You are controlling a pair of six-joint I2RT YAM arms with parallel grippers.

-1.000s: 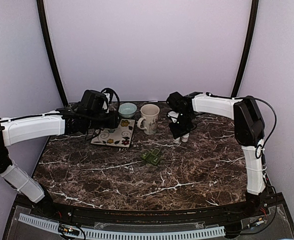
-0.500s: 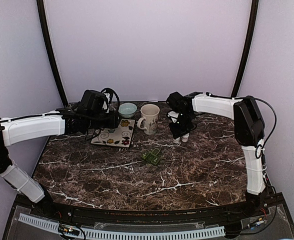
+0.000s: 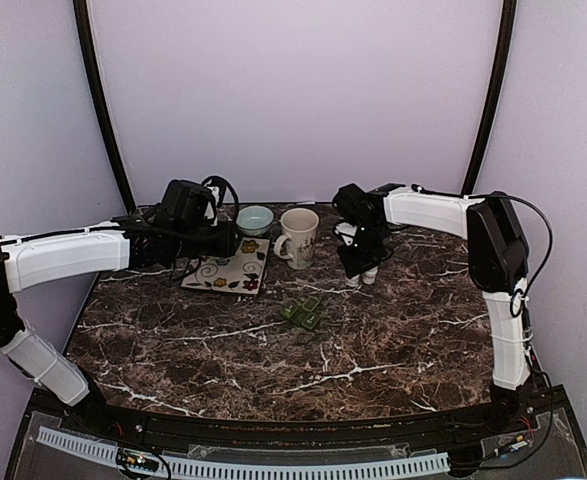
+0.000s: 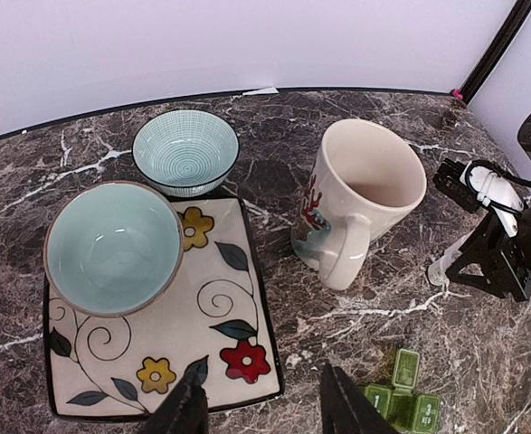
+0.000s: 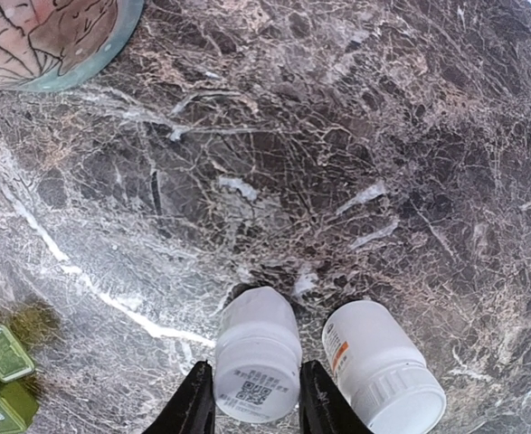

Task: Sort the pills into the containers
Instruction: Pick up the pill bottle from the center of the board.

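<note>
Left pincer (image 4: 263, 398) hovering open and empty over the flowered plate's (image 4: 211, 325) near edge, seemingly standing by | mug (image 4: 360, 203) standing right of the plate | green pill organizer (image 4: 405, 398) lying on the tabletop (image 5: 337, 136) nearer than the mug, awaiting pills | right pincer (image 5: 258, 398) clamping the left pill bottle (image 5: 258, 348) upright, likely for lifting | second bottle (image 5: 383, 362) standing just right of it.

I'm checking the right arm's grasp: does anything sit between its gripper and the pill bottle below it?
Nothing visible does. The right gripper has a finger on each side of the white pill bottle. A second bottle stands close beside it, outside one finger, not in the way.
</note>
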